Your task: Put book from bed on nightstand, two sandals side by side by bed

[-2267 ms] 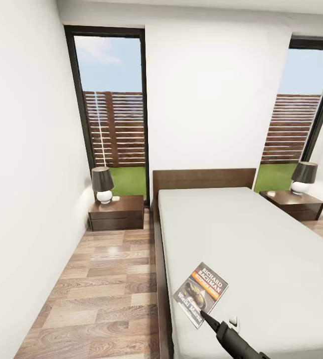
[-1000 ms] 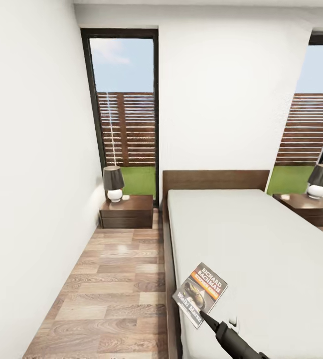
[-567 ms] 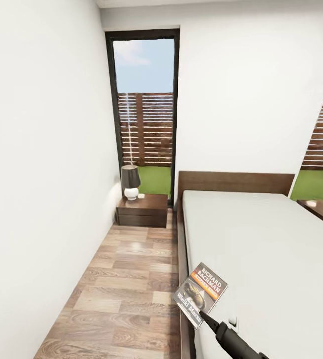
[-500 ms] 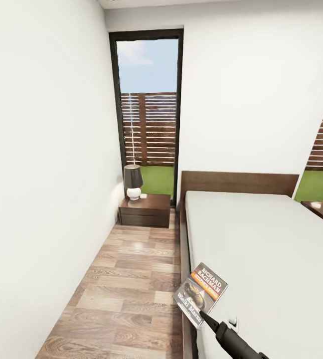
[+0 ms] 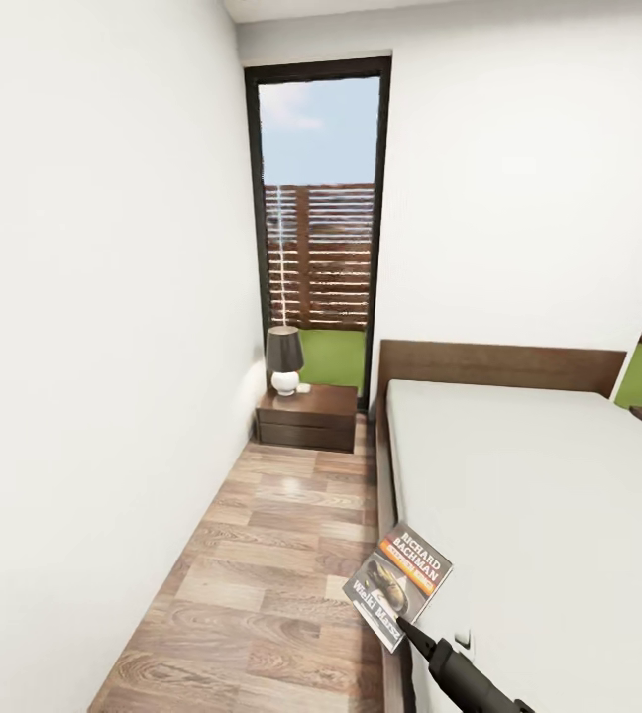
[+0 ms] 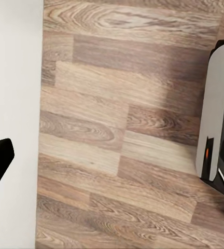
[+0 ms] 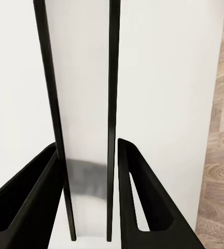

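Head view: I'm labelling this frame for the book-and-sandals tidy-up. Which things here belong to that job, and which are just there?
Part of the job:
- book, clamped in the right gripper
- bed
- nightstand

Just there:
- lamp on the nightstand
- window
- wood floor
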You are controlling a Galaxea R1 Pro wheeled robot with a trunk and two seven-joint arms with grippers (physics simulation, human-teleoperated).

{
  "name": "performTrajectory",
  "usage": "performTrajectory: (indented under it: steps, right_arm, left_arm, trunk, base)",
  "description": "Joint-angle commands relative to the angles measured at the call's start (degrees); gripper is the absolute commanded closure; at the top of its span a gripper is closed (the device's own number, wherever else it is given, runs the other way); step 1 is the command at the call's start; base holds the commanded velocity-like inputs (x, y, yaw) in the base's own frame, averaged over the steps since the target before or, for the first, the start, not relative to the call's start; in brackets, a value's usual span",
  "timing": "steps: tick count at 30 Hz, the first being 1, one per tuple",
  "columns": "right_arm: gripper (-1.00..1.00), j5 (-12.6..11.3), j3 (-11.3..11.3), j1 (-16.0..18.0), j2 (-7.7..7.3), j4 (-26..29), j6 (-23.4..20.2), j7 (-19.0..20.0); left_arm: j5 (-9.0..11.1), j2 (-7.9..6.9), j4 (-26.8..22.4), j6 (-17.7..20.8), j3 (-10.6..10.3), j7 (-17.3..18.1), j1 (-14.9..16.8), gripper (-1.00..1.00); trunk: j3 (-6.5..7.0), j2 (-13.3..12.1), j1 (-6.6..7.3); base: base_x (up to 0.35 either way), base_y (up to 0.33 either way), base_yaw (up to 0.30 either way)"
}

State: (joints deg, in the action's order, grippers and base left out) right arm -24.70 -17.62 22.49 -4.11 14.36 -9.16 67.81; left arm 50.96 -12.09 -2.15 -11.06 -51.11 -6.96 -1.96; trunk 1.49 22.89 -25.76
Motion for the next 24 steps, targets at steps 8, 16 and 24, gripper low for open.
performTrajectory:
  steps: [8,16,24]
  right_arm:
    - [1.00,-0.6,0.2,0.0,-0.02,0.0,-0.6,0.2]
    - [1.00,-0.6,0.2,0.0,-0.02,0.0,-0.6,0.2]
    - [1.00,-0.7,0.2,0.0,-0.02,0.0,-0.6,0.2]
  left_arm:
    - [0.3,0.73,-0.2,0.0,-0.5,-0.4,-0.1,-1.00]
    - [0.1,2.49,-0.2,0.0,-1.1,0.2,-0.1,-1.00]
    - [-4.7,4.63,-0.2,0.1,-2.2,0.6,-0.1,-1.00]
  trunk:
    - [0.00,0.0,-0.02]
    - [0.00,0.0,-0.02]
    - [0.00,0.0,-0.02]
  base:
    - [-0.006,0.019,0.013]
    - [-0.001,0.004,0.003]
    - [0.000,0.005,0.000]
